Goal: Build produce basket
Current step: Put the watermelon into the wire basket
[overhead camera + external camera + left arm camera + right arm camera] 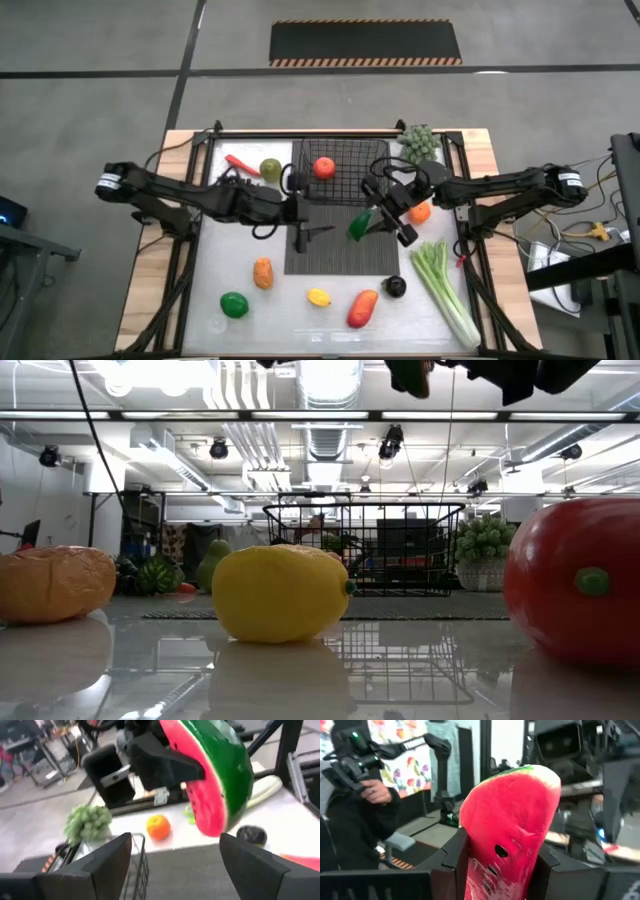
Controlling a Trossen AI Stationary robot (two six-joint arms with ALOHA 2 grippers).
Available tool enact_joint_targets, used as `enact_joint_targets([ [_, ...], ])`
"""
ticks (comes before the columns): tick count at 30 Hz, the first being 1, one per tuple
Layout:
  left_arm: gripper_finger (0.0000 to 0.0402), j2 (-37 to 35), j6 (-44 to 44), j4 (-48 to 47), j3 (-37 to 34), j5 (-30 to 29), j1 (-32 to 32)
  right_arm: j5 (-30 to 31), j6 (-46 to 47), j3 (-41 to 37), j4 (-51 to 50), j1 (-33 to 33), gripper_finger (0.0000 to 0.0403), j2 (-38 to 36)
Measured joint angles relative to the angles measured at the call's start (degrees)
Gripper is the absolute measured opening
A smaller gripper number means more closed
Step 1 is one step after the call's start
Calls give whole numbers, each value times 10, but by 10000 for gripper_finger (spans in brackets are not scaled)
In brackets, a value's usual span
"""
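Observation:
My right gripper [378, 220] is shut on the watermelon slice [360, 226], which hangs above the dark ribbed mat [340, 255], near the basket's front. The black wire basket [340, 165] stands on the mat's far part with a tomato [323, 167] inside. My left gripper [175, 845] is open. It stands left of the slice, facing it, with nothing between its fingers. More produce lies around the mat: a red chili [240, 162], a green pear [270, 168], an orange [420, 211] and a lemon [318, 296]. My right gripper pinches the watermelon slice between its two fingers [451, 857], one on each flat red face [485, 865]. The fingers come about level from the table's right. The slice stands on edge, its green rind [235, 765] turned away from the gripper, and is lifted clear of the mat.
A pale green potted plant sits at the far right beside the basket. A celery stalk [445, 290] lies along the right side. An orange-coloured fruit [262, 272], a lime [234, 304], a red mango [362, 308] and a small dark fruit [396, 286] lie along the near side.

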Motion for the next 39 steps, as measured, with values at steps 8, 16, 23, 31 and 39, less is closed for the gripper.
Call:
enact_joint_targets([
  [8, 283, -34, -18, -42, -25, -34, 0, 128, -29, 61, -215, 0, 118, -7],
  [16, 283, -79, -69, -25, -103, -105, 0, 405, -69, 177, -502, -2, 118, 19],
  [23, 283, -120, -77, 49, -160, -122, 0, 515, -80, 262, -607, -33, 117, 87],
  [31, 283, -153, -77, 67, -175, -127, 0, 486, -117, 338, -651, -75, 117, 203],
  [39, 283, -154, -77, 68, -176, -127, 0, 433, -125, 386, -710, -116, 117, 292],
])
